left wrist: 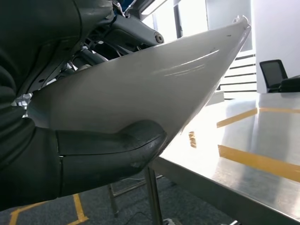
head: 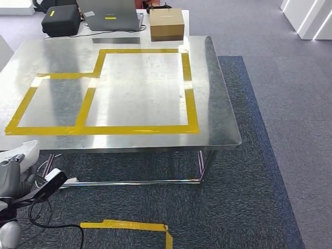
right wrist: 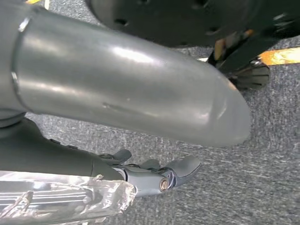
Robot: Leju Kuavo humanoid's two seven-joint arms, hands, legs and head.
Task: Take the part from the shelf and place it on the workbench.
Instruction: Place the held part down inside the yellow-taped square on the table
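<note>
Fingers point(left wrist: 106, 40) of the left hand point(left wrist: 63, 140) are wrapped round the white part point(left wrist: 141, 89), thumb pressed on its broad face, so it's held low, just short of the counter point(head: 219, 104) edge. Right hand point(right wrist: 141, 93) hangs over the carpet, fingers look loose with nothing in them. Part looks like a thin rigid shell, probably light but glossy and slippery, so I'd grip near the wide end, not the pointed tip.
</note>
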